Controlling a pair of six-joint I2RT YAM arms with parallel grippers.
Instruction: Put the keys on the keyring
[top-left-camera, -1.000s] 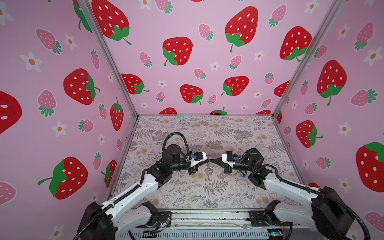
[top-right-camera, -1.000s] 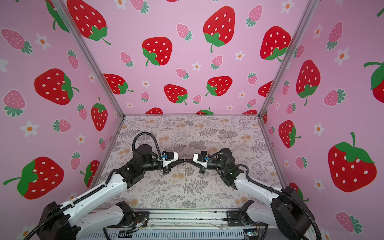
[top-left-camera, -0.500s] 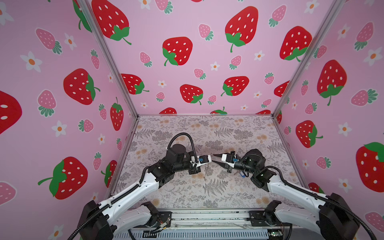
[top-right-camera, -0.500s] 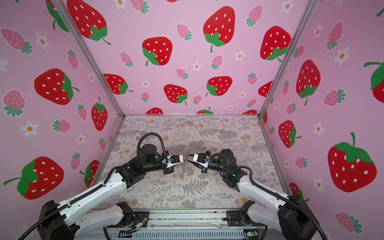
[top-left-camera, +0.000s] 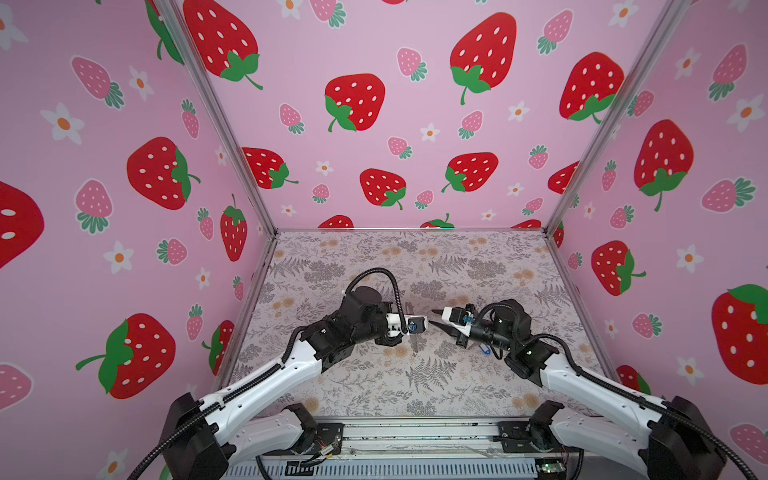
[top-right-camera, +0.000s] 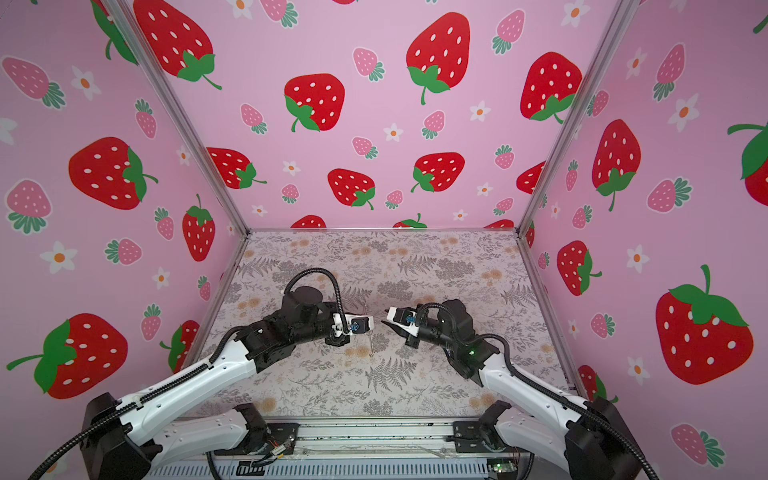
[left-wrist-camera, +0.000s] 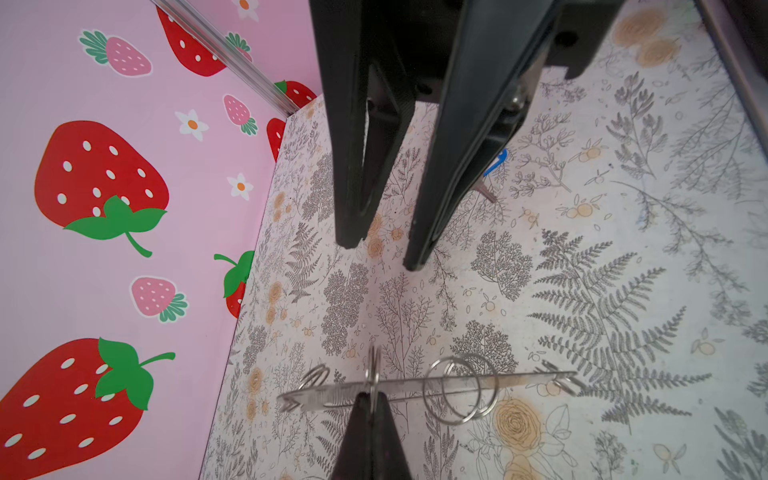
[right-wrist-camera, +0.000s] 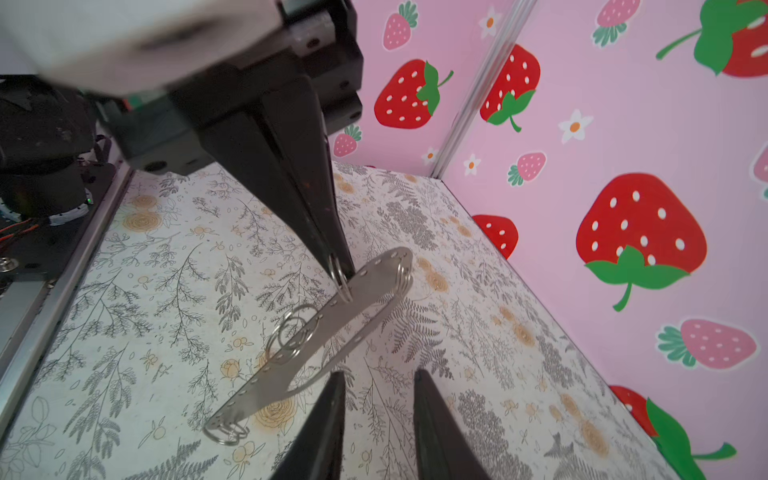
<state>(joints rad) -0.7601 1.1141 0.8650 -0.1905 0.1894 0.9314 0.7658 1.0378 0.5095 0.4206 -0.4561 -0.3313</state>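
Observation:
The keyring (right-wrist-camera: 332, 332) is a grey curved strap with a row of pale dots and several metal rings. It hangs above the floral table (top-left-camera: 436, 374), and my left gripper (top-left-camera: 420, 325) is shut on one of its rings. In the left wrist view the keyring (left-wrist-camera: 415, 388) shows edge-on across the shut left gripper (left-wrist-camera: 372, 399). My right gripper (top-left-camera: 432, 316) stands open and holds nothing, a short way right of the strap. The keys lie on the table under the right arm, where the blue tag (top-left-camera: 484, 349) shows. The key's blade is mostly hidden.
Pink strawberry-patterned walls (top-left-camera: 395, 124) close in the table on three sides, with metal corner posts (top-left-camera: 552, 216). A black and silver rail (top-left-camera: 415, 436) runs along the front edge between the two arm bases.
The right gripper, shut and tip to tip with the left one a second ago, has opened and drawn back to the right. The left gripper still holds the keyring.

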